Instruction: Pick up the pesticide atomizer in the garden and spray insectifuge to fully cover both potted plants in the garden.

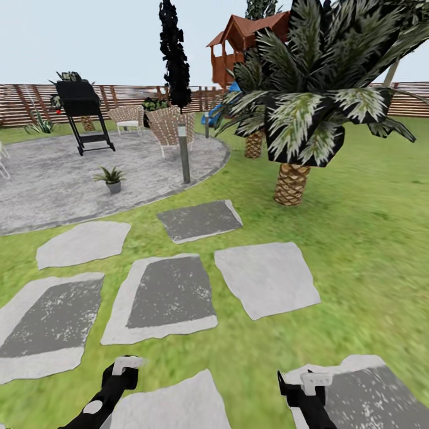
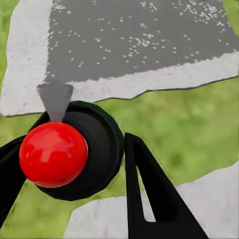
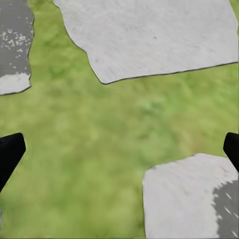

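Observation:
My left gripper [image 1: 122, 369] hangs low over the lawn, shut on the pesticide atomizer [image 2: 55, 154]. In the left wrist view the atomizer is a round black body with a red ball and a grey pointed nozzle, held between the two black fingers [image 2: 149, 194]. My right gripper [image 1: 301, 381] is open with only grass between its fingers [image 3: 10, 154]. One potted plant [image 1: 111, 177], a small green rosette in a grey pot, stands on the round stone patio [image 1: 47, 179], far ahead and to the left of both grippers. The other potted plant is out of view.
Stepping slabs [image 1: 265, 277] lie in the grass between me and the patio. A scaly-trunked palm [image 1: 292, 179] stands ahead to the right. On the patio are a black grill [image 1: 83, 113], wicker chairs [image 1: 170, 128] and a grey post [image 1: 184, 152]. A brown fence [image 1: 24, 101] lines the back.

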